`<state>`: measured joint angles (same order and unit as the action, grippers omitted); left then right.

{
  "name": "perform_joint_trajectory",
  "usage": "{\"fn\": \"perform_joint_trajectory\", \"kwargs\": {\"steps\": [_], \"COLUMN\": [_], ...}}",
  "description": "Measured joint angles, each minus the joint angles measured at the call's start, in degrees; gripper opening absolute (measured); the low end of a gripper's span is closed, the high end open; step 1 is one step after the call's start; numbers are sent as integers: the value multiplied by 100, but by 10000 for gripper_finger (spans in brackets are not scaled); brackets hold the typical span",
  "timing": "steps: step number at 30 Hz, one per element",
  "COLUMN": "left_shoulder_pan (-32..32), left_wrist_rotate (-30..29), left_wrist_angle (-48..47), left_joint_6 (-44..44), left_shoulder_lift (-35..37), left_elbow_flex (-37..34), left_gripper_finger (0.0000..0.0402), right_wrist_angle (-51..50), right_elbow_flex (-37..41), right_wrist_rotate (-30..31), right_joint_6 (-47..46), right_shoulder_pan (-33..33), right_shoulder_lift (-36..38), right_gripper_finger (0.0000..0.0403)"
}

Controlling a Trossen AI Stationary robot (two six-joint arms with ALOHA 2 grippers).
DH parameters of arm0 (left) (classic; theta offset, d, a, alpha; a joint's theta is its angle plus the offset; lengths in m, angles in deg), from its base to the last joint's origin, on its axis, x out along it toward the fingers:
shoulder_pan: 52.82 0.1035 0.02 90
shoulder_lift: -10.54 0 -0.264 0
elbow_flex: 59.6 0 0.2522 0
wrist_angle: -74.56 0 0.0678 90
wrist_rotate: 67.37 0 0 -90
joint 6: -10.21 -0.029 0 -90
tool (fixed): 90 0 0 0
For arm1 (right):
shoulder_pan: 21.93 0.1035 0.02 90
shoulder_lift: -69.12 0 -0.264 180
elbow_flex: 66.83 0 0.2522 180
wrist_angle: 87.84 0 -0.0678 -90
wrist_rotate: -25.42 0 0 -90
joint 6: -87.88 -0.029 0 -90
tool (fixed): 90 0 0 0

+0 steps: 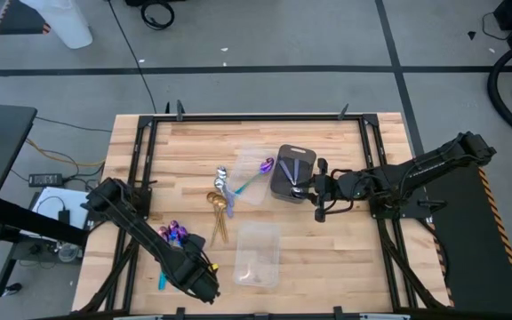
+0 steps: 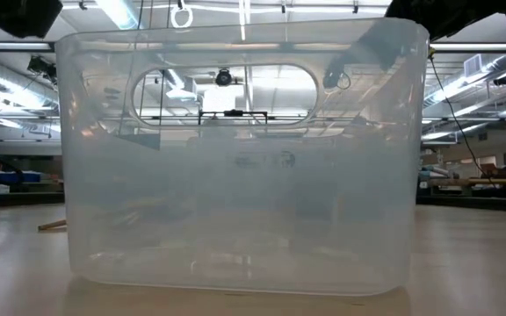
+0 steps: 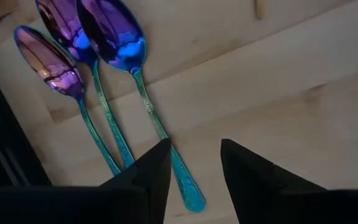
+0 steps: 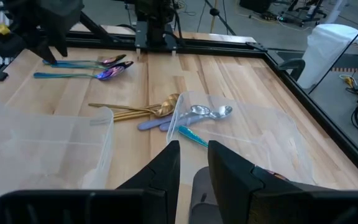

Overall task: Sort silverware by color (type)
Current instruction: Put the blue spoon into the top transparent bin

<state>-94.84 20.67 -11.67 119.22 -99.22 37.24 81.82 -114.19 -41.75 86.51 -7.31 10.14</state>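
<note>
High view: three purple spoons [image 1: 174, 234] lie at the table's left edge, gold spoons [image 1: 216, 213] and silver spoons [image 1: 228, 188] near the middle beside a clear tray [image 1: 252, 178]. Left gripper [image 3: 192, 163] hangs over the purple handles, fingers apart, holding nothing. Right gripper [image 4: 193, 163] sits above the dark tray [image 1: 292, 172]; what it grips cannot be told. A second clear tray [image 1: 258, 256] stands nearer the front edge.

A lab or workshop: concrete floor [image 1: 265, 40] with taped lines, ceiling strip lights [image 2: 121, 13], equipment benches [image 2: 477, 184].
</note>
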Motion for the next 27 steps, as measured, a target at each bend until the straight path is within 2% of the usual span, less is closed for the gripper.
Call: {"fn": "perform_joint_trajectory", "kwargs": {"steps": [6, 14, 23, 27], "left_shoulder_pan": [2, 0, -39, -39], "left_wrist_rotate": [319, 363, 282, 256], "left_wrist_angle": [295, 577, 1237, 1888], "left_joint_6": [19, 160, 525, 669], "left_shoulder_lift": [0, 10, 641, 825], "left_elbow_flex": [-455, -888, -1777, -2244], "left_gripper_finger": [132, 127, 127, 127], "right_wrist_angle": [-2, -7, -4, -5], "right_elbow_flex": [0, 0, 0, 0], "right_wrist_rotate": [-2, -46, -46, -46], "right_joint_6": [0, -4, -11, -11], "right_shoulder_pan": [0, 0, 0, 0], "right_shoulder_lift": [0, 0, 0, 0], "right_gripper_finger": [94, 94, 93, 94]}}
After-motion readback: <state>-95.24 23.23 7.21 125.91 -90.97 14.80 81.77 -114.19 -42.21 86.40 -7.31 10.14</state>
